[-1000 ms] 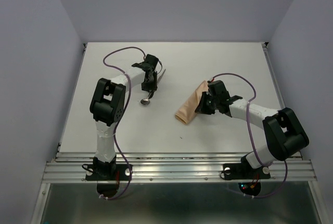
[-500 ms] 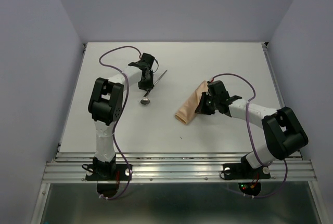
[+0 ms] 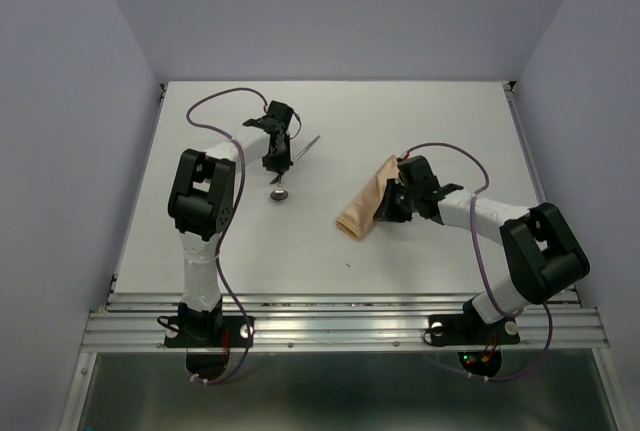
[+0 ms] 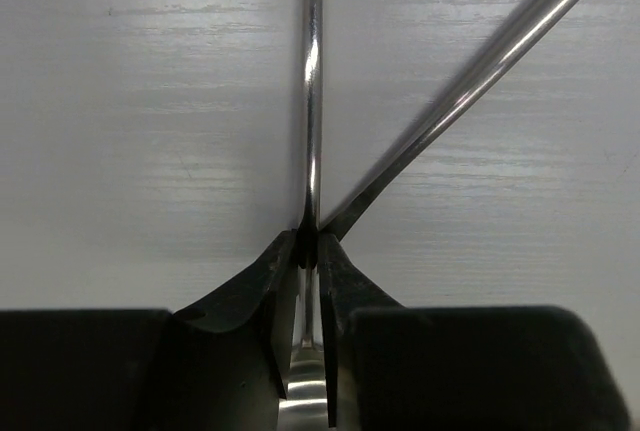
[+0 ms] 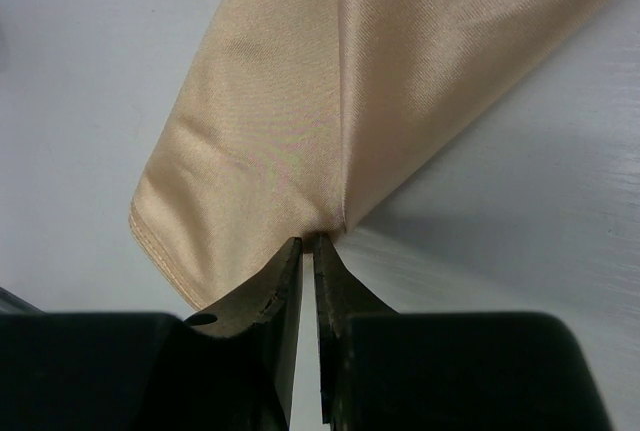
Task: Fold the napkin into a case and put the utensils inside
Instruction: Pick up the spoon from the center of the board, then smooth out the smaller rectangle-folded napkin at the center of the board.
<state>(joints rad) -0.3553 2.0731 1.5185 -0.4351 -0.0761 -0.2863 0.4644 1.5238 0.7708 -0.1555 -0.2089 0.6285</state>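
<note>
The napkin is folded into a narrow peach-orange case (image 3: 360, 206) that lies slanted right of centre. My right gripper (image 3: 386, 206) is at its right edge, jaws shut on a fold of the cloth (image 5: 300, 131), its fingertips (image 5: 290, 256) low on the table. My left gripper (image 3: 277, 163) is left of centre, shut on the thin handle of the spoon (image 4: 313, 101). The spoon's shiny bowl (image 3: 279, 193) shows just below it. A second silver utensil (image 3: 306, 148) lies slanted beside the spoon and crosses the left wrist view (image 4: 480, 76).
The white table (image 3: 440, 121) has walls at the back and both sides. A metal rail (image 3: 340, 316) runs along its near edge. Purple cables loop over both arms.
My left gripper has shifted a little left with the spoon, uncovering more of the second utensil. The right gripper and the case have hardly moved.
</note>
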